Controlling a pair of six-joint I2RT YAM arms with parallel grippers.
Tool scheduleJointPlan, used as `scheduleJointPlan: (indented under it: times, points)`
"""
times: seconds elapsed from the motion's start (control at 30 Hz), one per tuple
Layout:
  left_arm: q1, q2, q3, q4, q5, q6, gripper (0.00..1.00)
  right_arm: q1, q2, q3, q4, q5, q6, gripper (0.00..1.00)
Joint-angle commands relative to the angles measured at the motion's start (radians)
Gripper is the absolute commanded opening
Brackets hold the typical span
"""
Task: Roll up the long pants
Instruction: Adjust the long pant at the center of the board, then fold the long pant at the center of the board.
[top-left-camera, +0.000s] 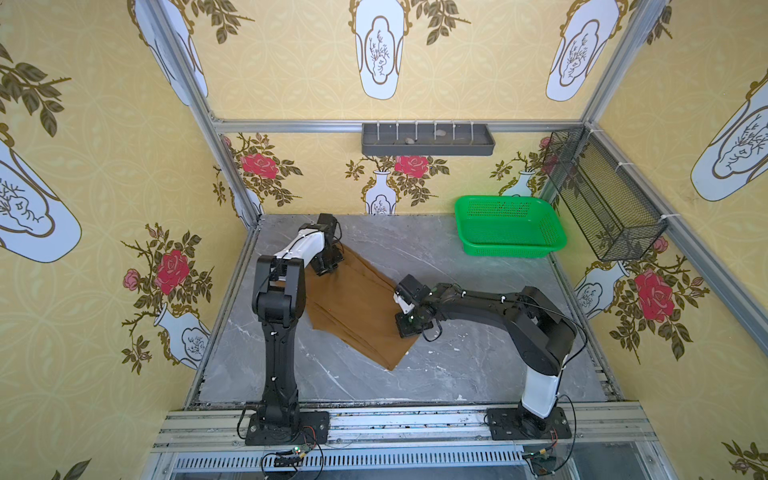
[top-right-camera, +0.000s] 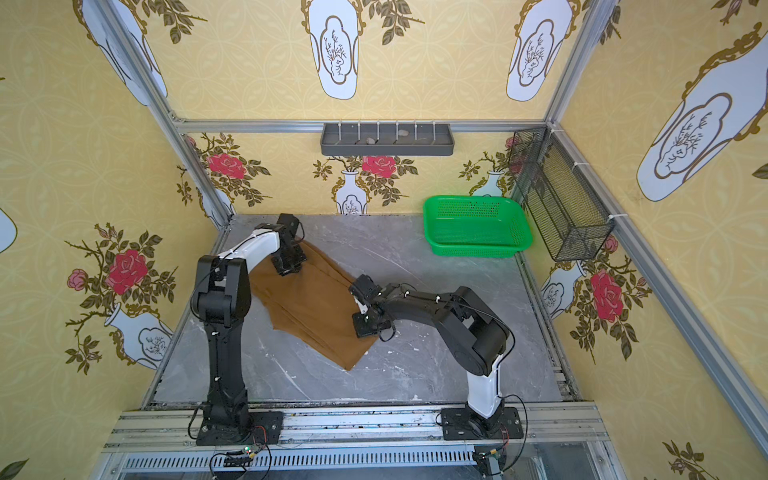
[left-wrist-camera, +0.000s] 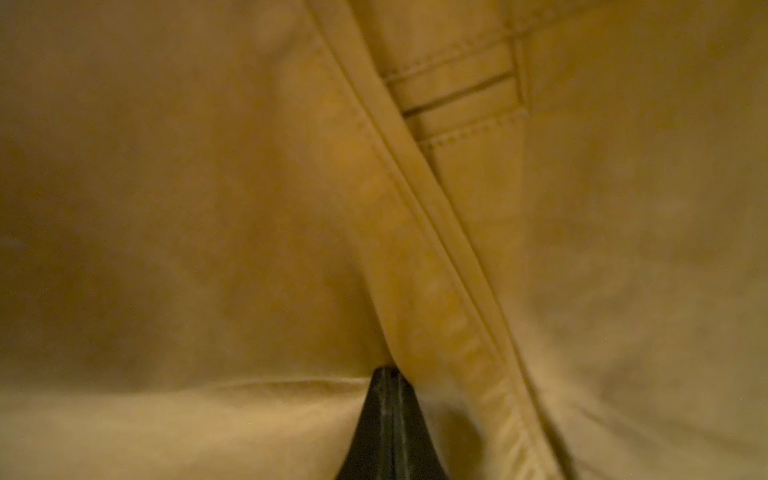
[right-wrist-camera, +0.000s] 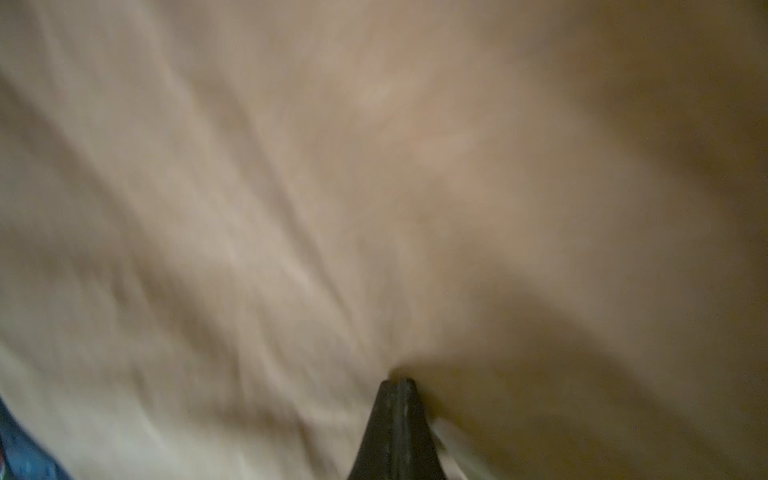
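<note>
The grey worktop (top-left-camera: 457, 353) carries the long pants (top-left-camera: 357, 307) as a flat folded band under both hands. Its long axis runs from my left hand (top-left-camera: 328, 266) at the far end, slanting towards me past my right hand (top-left-camera: 409, 324) on the side edge. I judge the right nearer the free end. Beyond the right hand, well apart, the green basket (top-left-camera: 511, 249) looks empty. The wall tray (top-left-camera: 428, 150) holds small pale lumps. Both hands are closed, tips on cloth; whether they pinch any, I cannot tell.

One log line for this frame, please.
long pants: flat on table, unrolled | left gripper: shut, tips on cloth | right gripper: shut, tips on cloth
</note>
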Motion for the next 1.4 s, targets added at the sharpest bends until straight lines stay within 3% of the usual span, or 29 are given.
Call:
scheduleJointPlan:
  times: [0.0, 0.13, 0.27, 0.37, 0.5, 0.63, 0.7, 0.83, 0.97, 1.17, 1.37]
  points:
    - [-0.061, 0.093, 0.115, -0.003, 0.09, 0.048, 0.0, 0.011, -0.12, 0.054, -0.185, 0.095, 0.041, 0.0]
    - [-0.123, 0.171, 0.22, -0.04, 0.108, 0.068, 0.0, -0.013, -0.252, 0.184, -0.276, 0.176, 0.004, 0.1]
    - [-0.154, 0.158, 0.202, 0.021, 0.187, 0.126, 0.0, -0.054, -0.257, 0.274, -0.288, 0.241, -0.028, 0.14]
    - [-0.156, 0.132, 0.192, 0.075, 0.312, 0.16, 0.0, -0.145, -0.255, 0.247, -0.189, 0.19, -0.038, 0.15]
    - [-0.163, 0.052, 0.183, 0.106, 0.472, 0.2, 0.0, -0.374, -0.222, 0.178, 0.065, -0.035, -0.035, 0.23]
    - [-0.166, -0.078, 0.151, 0.114, 0.568, 0.243, 0.0, -0.46, -0.036, 0.334, 0.131, -0.127, -0.082, 0.36]
    - [-0.165, -0.146, 0.152, 0.055, 0.505, 0.261, 0.0, -0.459, 0.072, 0.439, 0.155, -0.185, -0.112, 0.39]
    - [-0.154, -0.264, 0.098, -0.029, 0.25, 0.253, 0.0, -0.453, 0.277, 0.638, 0.234, -0.387, -0.107, 0.44]
    - [-0.144, -0.257, 0.135, -0.215, -0.012, 0.17, 0.0, -0.437, 0.454, 0.777, 0.288, -0.522, -0.127, 0.52]
    - [-0.106, -0.389, -0.034, -0.141, 0.013, 0.091, 0.0, -0.437, 0.694, 0.978, 0.331, -0.627, -0.079, 0.56]
    - [-0.099, -0.446, -0.049, -0.181, -0.008, 0.102, 0.0, -0.441, 0.794, 0.995, 0.428, -0.671, 0.001, 0.56]
